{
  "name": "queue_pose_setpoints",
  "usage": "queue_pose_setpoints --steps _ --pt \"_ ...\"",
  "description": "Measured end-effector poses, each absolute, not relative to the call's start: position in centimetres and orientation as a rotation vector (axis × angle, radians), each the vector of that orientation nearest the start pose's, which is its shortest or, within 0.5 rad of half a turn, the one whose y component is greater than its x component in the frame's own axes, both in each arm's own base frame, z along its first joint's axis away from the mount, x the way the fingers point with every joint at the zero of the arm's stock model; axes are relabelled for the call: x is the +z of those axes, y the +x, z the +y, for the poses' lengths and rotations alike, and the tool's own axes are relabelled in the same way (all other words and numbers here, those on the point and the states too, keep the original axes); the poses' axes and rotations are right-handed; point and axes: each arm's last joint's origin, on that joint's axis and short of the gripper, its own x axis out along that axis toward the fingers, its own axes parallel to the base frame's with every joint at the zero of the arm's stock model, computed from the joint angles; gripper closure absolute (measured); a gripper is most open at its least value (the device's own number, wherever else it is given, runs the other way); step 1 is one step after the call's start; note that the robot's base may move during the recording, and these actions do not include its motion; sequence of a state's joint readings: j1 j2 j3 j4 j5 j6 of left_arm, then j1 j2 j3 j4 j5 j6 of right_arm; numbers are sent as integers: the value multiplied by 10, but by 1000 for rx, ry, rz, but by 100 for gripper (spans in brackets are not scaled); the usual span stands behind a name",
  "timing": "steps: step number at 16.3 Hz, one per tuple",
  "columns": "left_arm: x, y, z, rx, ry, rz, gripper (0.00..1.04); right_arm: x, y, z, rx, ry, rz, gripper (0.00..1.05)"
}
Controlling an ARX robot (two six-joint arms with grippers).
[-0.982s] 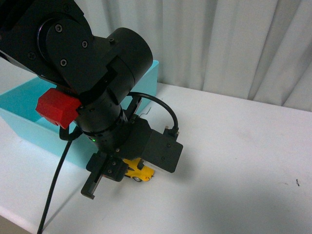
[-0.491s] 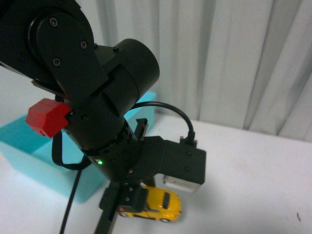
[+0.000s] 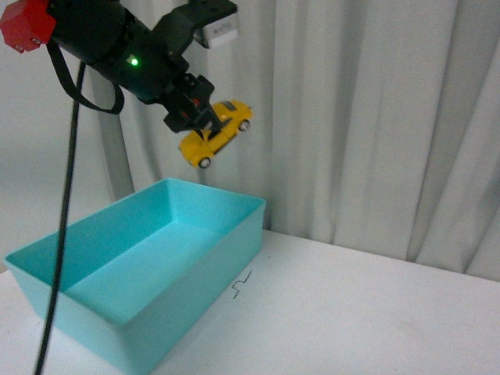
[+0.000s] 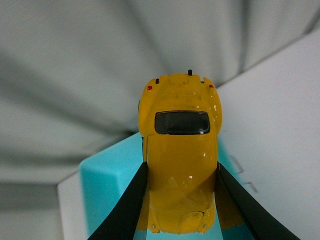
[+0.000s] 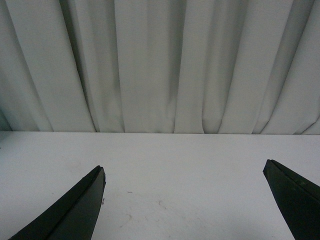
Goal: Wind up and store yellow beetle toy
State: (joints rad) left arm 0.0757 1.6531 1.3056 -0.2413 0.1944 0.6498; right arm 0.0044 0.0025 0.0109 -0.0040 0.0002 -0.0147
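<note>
Our left gripper (image 4: pixel 181 167) pinches the small glossy yellow beetle toy car (image 3: pixel 216 131), tilted up rightward, high over the far end of the turquoise plastic bin (image 3: pixel 195 281).

Soft, even light; faint shadows; curtain (image 4: pixel 70 65) blurred behind the glinting yellow beetle toy (image 4: pixel 181 160).

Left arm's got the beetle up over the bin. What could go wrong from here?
The yellow beetle toy hangs tilted, high above the turquoise bin; released from there it might bounce out or miss.
The fingers of the left gripper pinch only its glossy, rounded sides near one end, so it might slip.
The arm's black cable hangs by the bin's near corner and might snag.
</note>
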Motion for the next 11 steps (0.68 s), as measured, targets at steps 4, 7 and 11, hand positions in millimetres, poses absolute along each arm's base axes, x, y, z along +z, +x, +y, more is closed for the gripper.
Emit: queue_pose_setpoints --steps 4,7,11 --pt "231 381 100 169 420 786 74 167 97 0 4 -14 -4 7" --pt "188 382 98 181 373 890 74 167 97 0 4 -14 -4 7" --pt "156 392 80 135 349 967 74 167 97 0 4 -15 -4 7"
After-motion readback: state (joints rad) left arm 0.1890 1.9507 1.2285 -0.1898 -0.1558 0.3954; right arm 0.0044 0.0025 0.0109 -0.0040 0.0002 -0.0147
